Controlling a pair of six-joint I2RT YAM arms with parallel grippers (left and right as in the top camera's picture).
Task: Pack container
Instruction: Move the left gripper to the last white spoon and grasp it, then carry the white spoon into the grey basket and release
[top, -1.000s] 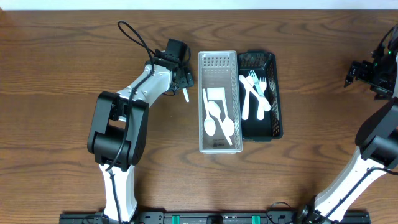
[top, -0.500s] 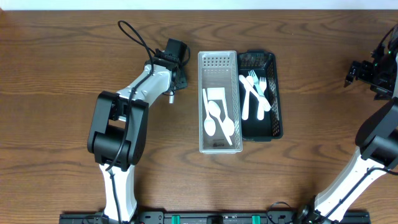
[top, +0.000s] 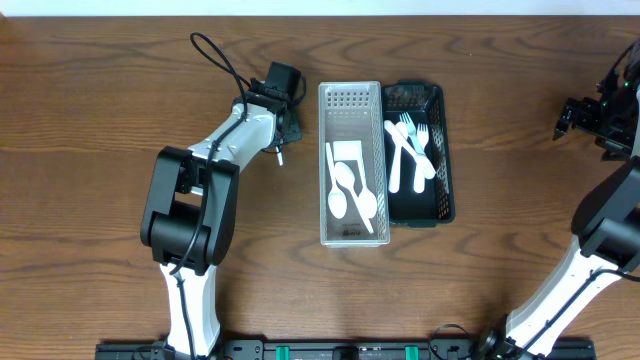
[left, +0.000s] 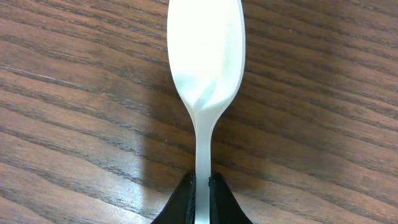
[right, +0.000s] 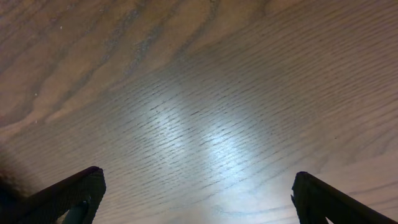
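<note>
Dark wood-grain surface (top: 500, 150) seen from above, with two slotted trays side by side at its middle. White tray (top: 324, 200) holds white plastic spoons (top: 350, 190); black tray (top: 447, 150), touching its right side, holds white forks (top: 410, 150). Just left of the white tray, the left end effector (left: 201, 185) is pressed together, pinching the handle of a white spoon (left: 205, 56) whose bowl lies over bare wood. At the far right edge, the right end effector (right: 199, 199) is spread wide, holding nothing.
</note>
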